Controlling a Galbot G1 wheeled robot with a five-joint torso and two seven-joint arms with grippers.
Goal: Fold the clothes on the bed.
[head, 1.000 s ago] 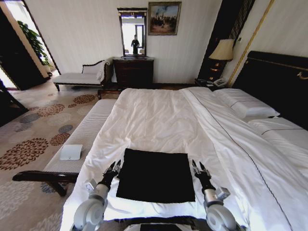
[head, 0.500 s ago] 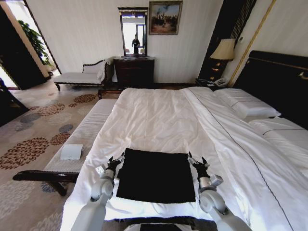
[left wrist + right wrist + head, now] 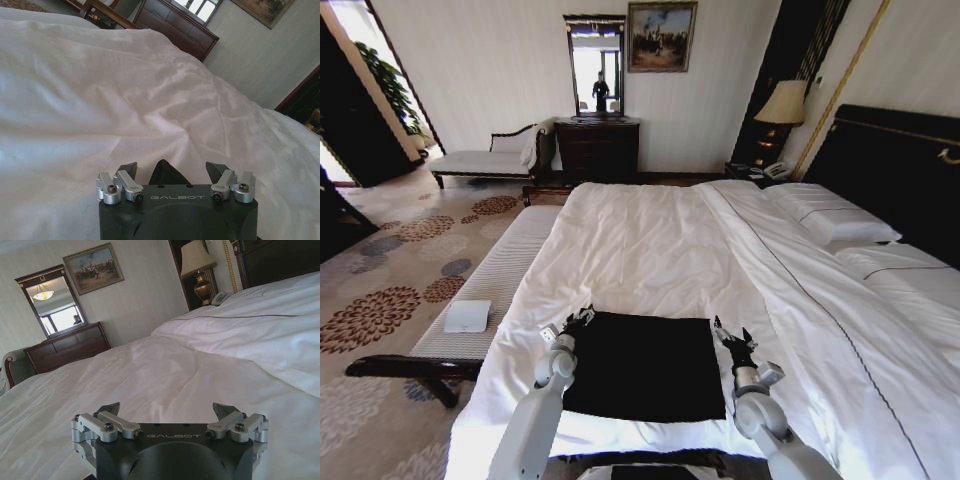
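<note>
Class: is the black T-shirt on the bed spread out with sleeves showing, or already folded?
Folded, at least partly: the T-shirt lies flat as a neat dark rectangle on the bed, with no sleeves or lettering showing.

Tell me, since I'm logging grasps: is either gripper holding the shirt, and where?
Nothing is held. The left gripper and right gripper, both open, sit at the black T-shirt's far corners.

Left gripper advances to the shirt's far left corner.

Left gripper (image 3: 582, 317), jaws apart, moves up from beside the black T-shirt (image 3: 645, 362) to its far corner; right gripper (image 3: 732, 337), jaws apart, creeps forward along the shirt's right edge.
</note>
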